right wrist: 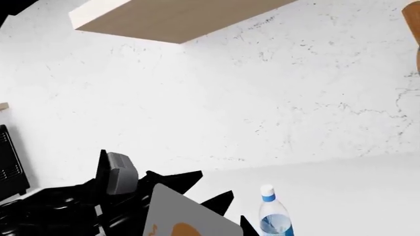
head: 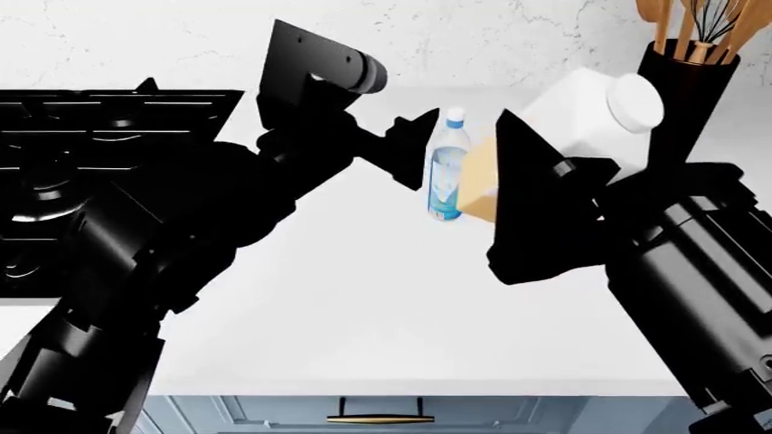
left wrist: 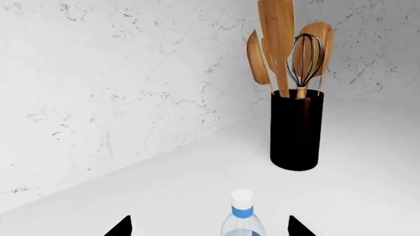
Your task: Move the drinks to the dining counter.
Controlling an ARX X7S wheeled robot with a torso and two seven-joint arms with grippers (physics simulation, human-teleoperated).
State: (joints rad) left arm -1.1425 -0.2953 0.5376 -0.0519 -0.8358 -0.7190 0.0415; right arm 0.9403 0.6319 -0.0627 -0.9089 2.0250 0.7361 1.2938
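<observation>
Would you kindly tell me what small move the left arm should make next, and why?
Probably move the left tool further forward to the water bottle. In the left wrist view that tool is open, with the upright bottle standing beyond its fingertips, somewhat off centre. The right tool seems to hold the tilted carton, so the bottle is the drink not yet gripped.

White marbled wall (left wrist: 118, 88), white worktop (head: 362, 298), black stove (head: 72, 181), wooden shelf (right wrist: 177, 17)
</observation>
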